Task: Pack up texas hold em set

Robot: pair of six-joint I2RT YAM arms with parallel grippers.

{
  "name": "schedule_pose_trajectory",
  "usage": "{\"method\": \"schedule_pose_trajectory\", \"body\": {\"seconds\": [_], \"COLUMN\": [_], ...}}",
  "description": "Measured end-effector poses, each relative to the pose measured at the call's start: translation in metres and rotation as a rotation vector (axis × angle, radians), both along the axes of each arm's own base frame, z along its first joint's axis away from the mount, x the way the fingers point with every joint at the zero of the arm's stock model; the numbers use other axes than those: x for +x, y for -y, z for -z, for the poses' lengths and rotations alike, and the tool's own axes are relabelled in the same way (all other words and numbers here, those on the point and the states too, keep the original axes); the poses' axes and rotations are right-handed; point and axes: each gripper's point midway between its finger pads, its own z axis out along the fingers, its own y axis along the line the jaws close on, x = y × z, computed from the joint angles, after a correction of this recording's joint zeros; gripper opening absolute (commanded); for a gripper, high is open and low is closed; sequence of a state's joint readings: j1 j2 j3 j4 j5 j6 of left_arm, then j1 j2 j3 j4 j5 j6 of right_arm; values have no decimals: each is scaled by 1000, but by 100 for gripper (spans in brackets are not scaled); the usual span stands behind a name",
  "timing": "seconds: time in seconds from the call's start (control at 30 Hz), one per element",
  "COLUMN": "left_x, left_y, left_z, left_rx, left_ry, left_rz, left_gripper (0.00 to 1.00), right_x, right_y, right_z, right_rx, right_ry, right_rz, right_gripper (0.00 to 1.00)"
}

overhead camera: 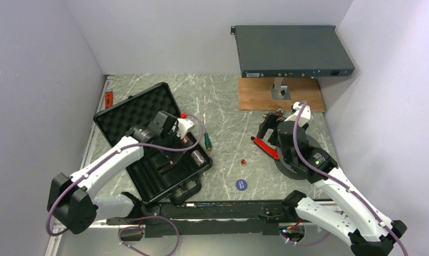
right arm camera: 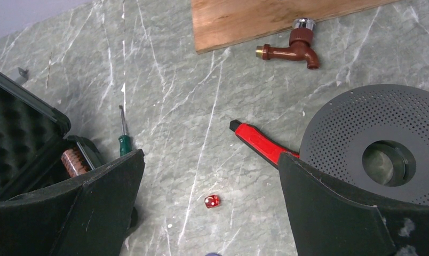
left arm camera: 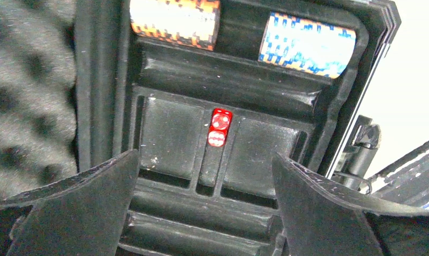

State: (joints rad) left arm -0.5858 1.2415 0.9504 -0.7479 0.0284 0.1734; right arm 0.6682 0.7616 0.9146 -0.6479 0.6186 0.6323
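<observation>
The black briefcase (overhead camera: 137, 109) lies open at the left, foam lid back, tray (overhead camera: 148, 178) toward me. My left gripper (overhead camera: 172, 140) hangs open and empty over the tray (left arm camera: 164, 128). In the left wrist view, two red dice (left arm camera: 220, 128) sit in a narrow slot ahead of the gripper (left arm camera: 204, 176), with an orange chip stack (left arm camera: 175, 21) and a blue chip stack (left arm camera: 307, 45) in the grooves beyond. A third red die (overhead camera: 243, 161) lies on the table, and the blue round button (overhead camera: 241, 184) lies nearer me. My right gripper (overhead camera: 267, 130) is open above the table.
A green-handled screwdriver (overhead camera: 206, 140) lies beside the case. A red-handled tool (right arm camera: 260, 143) and a large grey perforated disc (right arm camera: 372, 144) lie under the right arm. A brown tap (right arm camera: 292, 48) sits by a wooden board (overhead camera: 280, 96). A grey box (overhead camera: 292, 50) stands at the back.
</observation>
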Motion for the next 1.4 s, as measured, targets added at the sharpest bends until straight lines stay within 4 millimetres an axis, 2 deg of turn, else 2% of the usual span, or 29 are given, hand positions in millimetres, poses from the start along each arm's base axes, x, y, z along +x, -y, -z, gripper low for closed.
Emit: {"method": "schedule_pose_trajectory", "body": {"seconds": [0.13,0.3,0.5,0.57,0.77,0.97,1.17,1.4], "left_x": [2,6,6,1,-8,-8,-8,-10], "left_y": [-6,-25,-46,-59,-85,-107,-125,-127], "left_z": [-20,-38,-52,-53,-62,-77,-86,-97], "left_rx": [-31,-58,-92,-92,-112,-114,-106,-151], "left_ry": [78,170,263,304,406,502,564,601], "left_rz": [-60,-169,-301,-371,-492,-612,-728,-740], "left_gripper": [100,100,100,100,100,100,100,100], "right_x": [-1,-7,-21,-25,-36,-47,-53,-54], "right_y": [-3,-13,-28,-31,-43,-51,-58,-68], "right_z": [5,23,65,78,107,142,152,161], "right_rx": [-2,-6,-32,-39,-81,-162,-161,-132], "right_ry": [-17,-74,-227,-275,-411,-585,-655,-695], "right_rz": [-17,-79,-174,-199,-287,-366,-414,-422], "right_gripper": [99,97,95,94,94,95,94,90]}}
